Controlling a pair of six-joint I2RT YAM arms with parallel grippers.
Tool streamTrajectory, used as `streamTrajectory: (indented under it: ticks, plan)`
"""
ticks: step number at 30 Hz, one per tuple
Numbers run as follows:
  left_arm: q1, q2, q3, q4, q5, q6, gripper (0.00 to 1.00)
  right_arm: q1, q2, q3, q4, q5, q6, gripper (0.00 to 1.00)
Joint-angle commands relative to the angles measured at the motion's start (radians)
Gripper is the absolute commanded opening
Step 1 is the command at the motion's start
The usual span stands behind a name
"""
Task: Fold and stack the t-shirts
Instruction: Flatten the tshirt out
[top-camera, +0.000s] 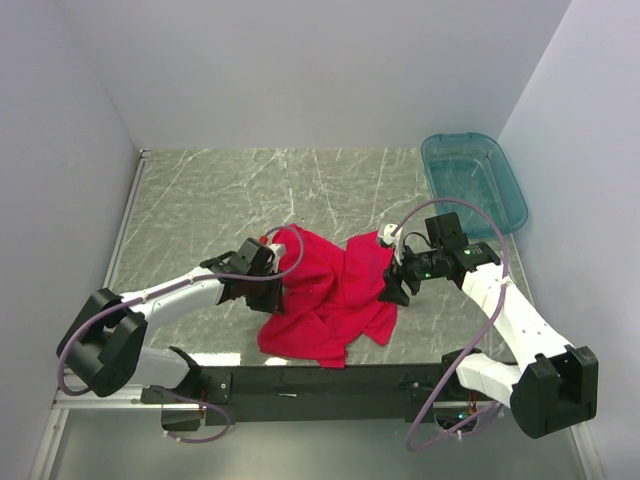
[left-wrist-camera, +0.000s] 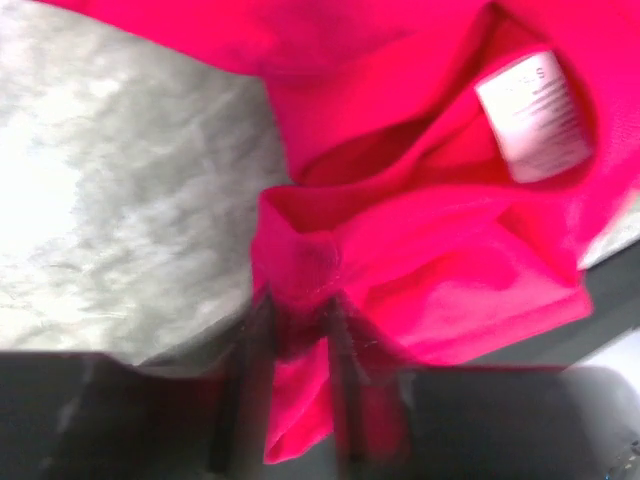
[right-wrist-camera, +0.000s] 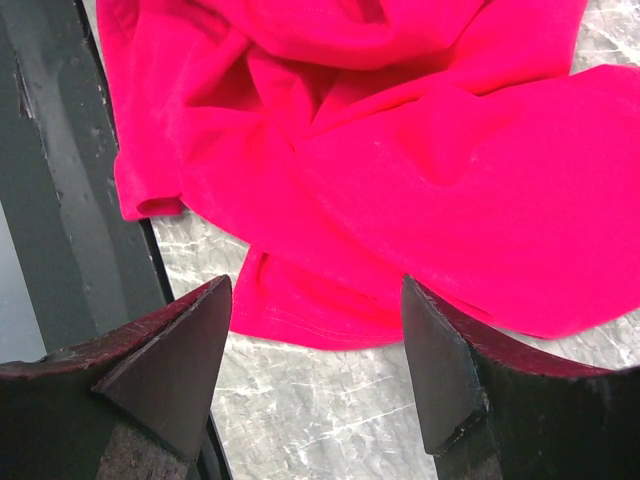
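I am only at the spreading-out step: the one red t-shirt (top-camera: 330, 290) lies crumpled on the table (top-camera: 200, 200), near its front edge. My left pincer (left-wrist-camera: 295, 330) is clamped on a fold by the collar. My right pincer (right-wrist-camera: 315, 300) gapes empty just over the hem. Next, I judge, the right must pinch an edge so both can draw the cloth flat. One shirt, one teal bin (top-camera: 458, 137), two pincers.

Red t-shirt (top-camera: 335, 290): crumpled heap between left pincer (top-camera: 268, 268) and right pincer (top-camera: 392, 290); one fold nipped in left; white neck label (left-wrist-camera: 535, 115) showing.
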Motion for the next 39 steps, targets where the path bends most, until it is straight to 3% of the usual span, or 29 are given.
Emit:
streamTrajectory:
  ticks: [1,6,8,13,17,21,22,23,26,27,31,34,39]
  plan:
    - [0.008,-0.060,0.014,0.021,0.051,-0.001,0.01,0.006,-0.024,-0.012,-0.007,-0.017,-0.013,0.75]
    - [0.046,-0.238,0.193,-0.131,-0.204,-0.038,0.00,0.006,-0.024,-0.012,-0.007,-0.019,-0.012,0.75]
    - [0.115,-0.339,0.279,-0.200,-0.262,-0.049,0.00,0.008,-0.025,-0.010,-0.007,-0.016,-0.010,0.75]
    - [0.277,-0.465,0.657,-0.270,-0.447,-0.055,0.00,0.003,-0.033,-0.013,-0.004,-0.016,-0.007,0.75]
    - [0.285,-0.403,1.015,-0.317,-0.535,-0.018,0.01,0.003,-0.030,-0.009,-0.005,-0.016,-0.007,0.75]
    - [0.285,-0.221,1.478,-0.363,-0.401,-0.007,0.01,-0.001,-0.033,-0.005,-0.007,-0.014,-0.007,0.75]
    - [0.285,-0.179,1.534,-0.377,-0.347,-0.018,0.01,-0.003,-0.034,-0.005,-0.007,-0.016,-0.007,0.75]
    - [0.285,-0.109,1.568,-0.368,-0.207,-0.067,0.01,-0.008,-0.040,-0.007,-0.007,-0.017,-0.007,0.75]
    - [0.284,-0.027,1.503,-0.233,0.021,-0.204,0.01,-0.018,-0.051,-0.007,-0.005,-0.021,-0.005,0.75]
    - [0.281,-0.016,1.390,-0.189,0.145,-0.243,0.01,-0.024,-0.053,-0.008,-0.005,-0.021,-0.007,0.75]
    - [0.079,0.085,1.175,-0.101,0.098,-0.242,0.01,-0.037,-0.056,-0.010,-0.002,-0.021,-0.005,0.75]
    - [-0.024,0.293,1.029,-0.030,0.152,-0.240,0.01,-0.043,-0.054,-0.007,-0.002,-0.007,-0.005,0.75]
    - [-0.075,0.566,0.942,0.108,0.163,-0.214,0.01,-0.087,-0.088,-0.013,0.004,0.004,0.001,0.75]
